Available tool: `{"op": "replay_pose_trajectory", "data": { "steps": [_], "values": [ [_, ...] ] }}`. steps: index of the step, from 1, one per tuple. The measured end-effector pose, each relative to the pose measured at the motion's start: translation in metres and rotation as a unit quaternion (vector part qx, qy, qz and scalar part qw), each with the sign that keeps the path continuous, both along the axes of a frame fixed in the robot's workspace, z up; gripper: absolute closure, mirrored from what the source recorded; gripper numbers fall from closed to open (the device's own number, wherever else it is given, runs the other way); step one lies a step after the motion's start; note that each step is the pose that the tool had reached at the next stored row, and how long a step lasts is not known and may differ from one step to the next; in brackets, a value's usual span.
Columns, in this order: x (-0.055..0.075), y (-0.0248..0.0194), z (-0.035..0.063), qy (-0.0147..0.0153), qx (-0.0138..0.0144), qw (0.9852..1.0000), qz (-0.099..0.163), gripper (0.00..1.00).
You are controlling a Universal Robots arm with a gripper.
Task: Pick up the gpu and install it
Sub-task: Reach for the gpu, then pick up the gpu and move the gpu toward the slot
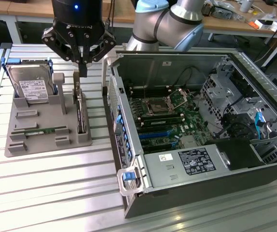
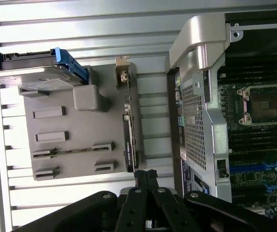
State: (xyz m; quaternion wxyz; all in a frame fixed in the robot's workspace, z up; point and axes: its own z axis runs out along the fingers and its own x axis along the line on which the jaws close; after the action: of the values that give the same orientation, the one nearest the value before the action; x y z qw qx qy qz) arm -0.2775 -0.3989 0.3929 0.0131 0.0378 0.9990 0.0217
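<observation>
The open computer case [image 1: 186,193] holds a motherboard [image 1: 167,116]; at its nine o'clock, a gray holder [image 1: 41,140] carries a hard drive [image 1: 32,87] and the upright gpu [image 1: 81,113], with the closed, empty tool [image 1: 82,72] hovering just above.

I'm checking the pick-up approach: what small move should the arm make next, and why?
Probably open the end effector. It hangs shut just above the gpu, which stands upright in the grey holder, ungrasped. While shut, it cannot straddle the card.

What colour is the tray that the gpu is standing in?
Grey; the tray holding the gpu shows best in the exterior view.
</observation>
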Motion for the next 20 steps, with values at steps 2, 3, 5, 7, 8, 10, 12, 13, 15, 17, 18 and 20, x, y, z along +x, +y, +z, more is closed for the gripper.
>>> {"op": "replay_pose_trajectory", "data": {
  "steps": [2, 3, 5, 7, 8, 10, 12, 13, 15, 17, 18, 20],
  "values": [
    [-0.0002, 0.0000, 0.0000, 0.0001, 0.0000, 1.0000, 0.000, 0.89],
    [-0.0002, 0.0000, 0.0000, 0.0000, 0.0000, 1.0000, 0.000, 0.89],
    [-0.0002, 0.0000, 0.0000, 0.0000, 0.0000, 1.0000, 0.000, 0.89],
    [-0.0001, 0.0000, 0.0000, 0.0000, 0.0000, 1.0000, 0.000, 0.89],
    [-0.0001, 0.0000, 0.0000, 0.0000, 0.0000, 1.0000, 0.000, 0.89],
    [-0.0002, 0.0000, 0.0000, 0.0000, 0.0000, 1.0000, 0.000, 0.89],
    [-0.0001, 0.0000, 0.0000, 0.0000, 0.0000, 1.0000, 0.000, 0.89],
    [-0.0001, 0.0000, 0.0000, 0.0000, 0.0000, 1.0000, 0.000, 0.89],
    [-0.0001, 0.0000, 0.0000, 0.0000, 0.0000, 1.0000, 0.000, 0.83],
    [-0.0002, 0.0000, 0.0000, 0.0000, 0.0000, 1.0000, 0.000, 0.64],
    [-0.0001, 0.0000, 0.0000, 0.0000, 0.0000, 1.0000, 0.000, 0.58],
    [-0.0002, 0.0000, -0.0002, 0.0001, 0.0000, 1.0000, 0.000, 0.58]
  ]
}}
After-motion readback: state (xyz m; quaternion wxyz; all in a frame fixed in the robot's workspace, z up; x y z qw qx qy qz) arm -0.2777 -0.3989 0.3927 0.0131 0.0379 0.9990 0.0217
